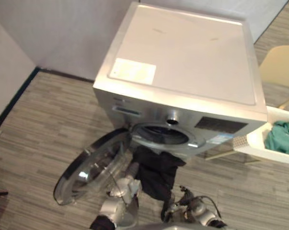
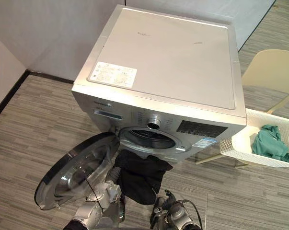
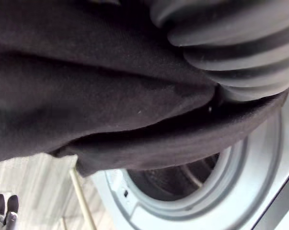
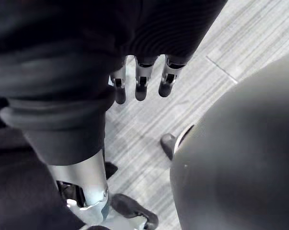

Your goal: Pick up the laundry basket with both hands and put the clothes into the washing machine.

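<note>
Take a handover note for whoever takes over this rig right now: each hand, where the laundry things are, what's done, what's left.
Left hand: at the black garment, which hangs over it just below the drum opening. The cloth hides its hold.
Right hand: low beside the garment, fingers relaxed, holding nothing.
Washing machine: door open, on the robot's left.
Laundry basket: right of the machine, in neither hand, with a teal cloth inside.
Done: door open, black garment at the opening.
Left: get it into the drum, then load the teal cloth.
</note>
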Motion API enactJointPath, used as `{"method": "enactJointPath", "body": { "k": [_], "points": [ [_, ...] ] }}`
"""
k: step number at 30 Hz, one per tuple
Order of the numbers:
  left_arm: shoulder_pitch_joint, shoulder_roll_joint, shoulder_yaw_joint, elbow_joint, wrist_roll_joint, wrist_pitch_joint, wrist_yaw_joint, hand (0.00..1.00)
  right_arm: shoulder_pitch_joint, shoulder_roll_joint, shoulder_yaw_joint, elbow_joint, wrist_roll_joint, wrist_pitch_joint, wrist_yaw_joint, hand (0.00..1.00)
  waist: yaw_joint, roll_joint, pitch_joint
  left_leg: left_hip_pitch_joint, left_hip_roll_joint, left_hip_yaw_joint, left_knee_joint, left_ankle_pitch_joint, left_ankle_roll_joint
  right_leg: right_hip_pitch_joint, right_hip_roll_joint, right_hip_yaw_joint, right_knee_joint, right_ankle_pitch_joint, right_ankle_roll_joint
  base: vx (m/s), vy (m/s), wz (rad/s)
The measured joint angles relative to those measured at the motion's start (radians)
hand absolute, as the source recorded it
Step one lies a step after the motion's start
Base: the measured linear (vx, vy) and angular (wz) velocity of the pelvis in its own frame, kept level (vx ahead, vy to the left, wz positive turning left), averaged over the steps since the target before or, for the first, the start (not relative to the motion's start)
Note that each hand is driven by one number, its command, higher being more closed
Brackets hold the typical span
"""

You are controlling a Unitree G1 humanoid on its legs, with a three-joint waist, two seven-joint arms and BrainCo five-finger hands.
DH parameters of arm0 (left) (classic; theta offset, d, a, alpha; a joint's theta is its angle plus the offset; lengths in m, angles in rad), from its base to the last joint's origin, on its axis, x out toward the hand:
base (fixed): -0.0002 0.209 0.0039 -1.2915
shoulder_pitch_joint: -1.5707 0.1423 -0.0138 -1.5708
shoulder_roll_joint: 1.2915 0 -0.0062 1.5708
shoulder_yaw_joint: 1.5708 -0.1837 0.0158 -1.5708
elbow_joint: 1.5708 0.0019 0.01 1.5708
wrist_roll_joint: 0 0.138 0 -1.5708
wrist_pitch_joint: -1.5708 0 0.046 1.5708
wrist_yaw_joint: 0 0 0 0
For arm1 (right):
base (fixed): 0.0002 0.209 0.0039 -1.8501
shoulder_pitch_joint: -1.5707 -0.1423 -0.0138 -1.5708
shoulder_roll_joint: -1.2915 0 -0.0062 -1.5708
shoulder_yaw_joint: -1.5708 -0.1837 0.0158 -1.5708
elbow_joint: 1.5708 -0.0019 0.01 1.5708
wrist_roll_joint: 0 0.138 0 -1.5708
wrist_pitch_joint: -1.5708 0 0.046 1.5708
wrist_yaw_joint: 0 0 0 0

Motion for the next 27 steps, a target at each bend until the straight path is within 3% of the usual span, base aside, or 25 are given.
{"method": "enactJointPath", "body": {
  "k": [4,6,7,9,11,12,13,16,18,20,22,23,24,27],
  "points": [
    [0.012,0.032,0.001,-0.044,0.001,-0.002,0.007,1.0,0.011,0.008,-0.043,-0.027,0.008,-0.001,0.003,0.0,-0.023,-0.004,0.007,0.036,-0.015,-0.019,-0.022,-0.007,0.021,-0.036,-0.038,0.011,0.112,-0.037,-0.011,0.03,0.053,-0.02],
    [0.017,0.036,0.014,-0.045,0.001,-0.004,0.008,1.0,0.015,0.009,-0.063,-0.036,0.008,0.001,0.004,0.0,-0.021,-0.006,0.008,0.043,-0.016,-0.031,-0.029,-0.007,0.019,-0.042,-0.073,0.013,0.118,-0.055,0.011,0.02,-0.047,0.16],
    [0.026,0.038,0.025,-0.045,0.001,-0.006,0.01,1.0,0.022,0.007,-0.079,-0.046,0.008,0.003,0.004,0.0,-0.021,-0.008,0.007,0.05,-0.013,-0.049,-0.04,-0.006,0.006,-0.044,-0.116,0.017,0.102,-0.053,0.017,0.02,-0.11,0.21],
    [0.04,0.046,0.03,-0.045,0.001,-0.011,0.012,1.0,0.022,0.008,-0.075,-0.053,0.005,0.004,0.006,0.0,-0.021,-0.013,0.007,0.05,-0.009,-0.071,-0.047,0.0,-0.017,-0.052,-0.149,0.016,0.073,-0.045,0.027,0.04,-0.213,0.33],
    [0.048,0.06,0.039,-0.045,0.001,-0.013,0.018,1.0,0.029,0.017,-0.07,-0.058,0.0,0.004,0.01,0.0,-0.019,-0.044,0.011,0.05,-0.013,-0.095,-0.048,0.007,-0.052,-0.044,-0.183,0.003,0.01,0.017,0.042,0.06,-0.323,0.49],
    [0.044,0.061,0.053,-0.035,0.001,-0.017,0.029,1.0,0.024,0.02,-0.063,-0.059,-0.002,0.004,0.01,0.0,-0.018,-0.055,0.019,0.045,-0.006,-0.122,-0.04,0.008,-0.084,-0.032,-0.188,-0.014,-0.002,0.048,0.118,0.06,-0.395,0.35],
    [0.048,0.053,0.067,-0.036,0.001,-0.018,0.034,1.0,0.008,0.014,-0.049,-0.063,-0.004,0.002,0.008,0.0,-0.019,-0.041,0.02,0.039,0.033,-0.148,-0.062,0.03,-0.121,-0.037,-0.148,-0.034,0.001,0.04,0.088,0.05,-0.396,0.27],
    [0.03,0.033,0.067,-0.038,-0.002,-0.021,0.038,1.0,-0.003,0.003,-0.033,-0.088,-0.004,0.001,0.002,0.0,-0.023,-0.028,0.045,0.03,0.095,-0.206,-0.141,0.091,-0.179,-0.059,-0.087,-0.099,0.044,-0.008,0.033,0.03,-0.348,0.29],
    [-0.008,0.012,0.067,-0.045,-0.021,-0.022,0.054,1.0,-0.019,-0.013,-0.033,-0.1,0.008,0.001,-0.012,0.0,-0.026,-0.02,0.1,0.017,0.112,-0.247,-0.136,0.119,-0.179,-0.063,-0.077,-0.144,0.097,-0.031,0.006,-0.05,-0.313,0.51],
    [-0.051,-0.017,0.067,-0.076,-0.041,-0.024,0.068,1.0,-0.04,-0.039,-0.038,-0.141,0.036,0.001,-0.031,0.0,-0.035,-0.023,0.151,-0.04,0.108,-0.235,-0.119,0.164,-0.164,-0.107,-0.101,-0.178,0.146,-0.045,-0.016,-0.12,-0.174,0.47],
    [-0.114,-0.041,0.09,-0.105,-0.063,-0.034,0.099,1.0,-0.08,-0.048,-0.058,-0.205,0.085,0.0,-0.061,0.0,-0.061,-0.038,0.184,-0.105,0.09,-0.108,-0.179,0.213,-0.139,-0.212,-0.15,-0.186,0.191,-0.068,-0.02,-0.18,-0.051,0.34],
    [-0.137,-0.045,0.106,-0.108,-0.063,-0.037,0.103,1.0,-0.098,-0.048,-0.059,-0.223,0.094,0.0,-0.062,0.0,-0.068,-0.042,0.203,-0.115,0.084,-0.103,-0.19,0.225,-0.158,-0.238,-0.162,-0.181,0.21,-0.068,-0.021,-0.18,0.015,0.21],
    [-0.197,-0.046,0.134,-0.107,-0.082,-0.042,0.122,1.0,-0.132,-0.043,-0.052,-0.259,0.116,-0.001,-0.066,0.0,-0.077,-0.051,0.229,-0.166,0.067,-0.097,-0.172,0.237,-0.15,-0.3,-0.19,-0.171,0.256,-0.068,-0.021,-0.22,0.033,0.03],
    [-0.369,-0.055,0.188,-0.087,-0.126,-0.082,0.184,1.0,-0.193,-0.014,-0.032,-0.325,0.138,-0.005,-0.094,0.0,-0.078,-0.055,0.254,-0.332,0.056,-0.098,-0.083,0.225,-0.133,-0.448,-0.217,-0.161,0.309,-0.063,-0.028,-0.18,0.04,0.0]
  ]
}}
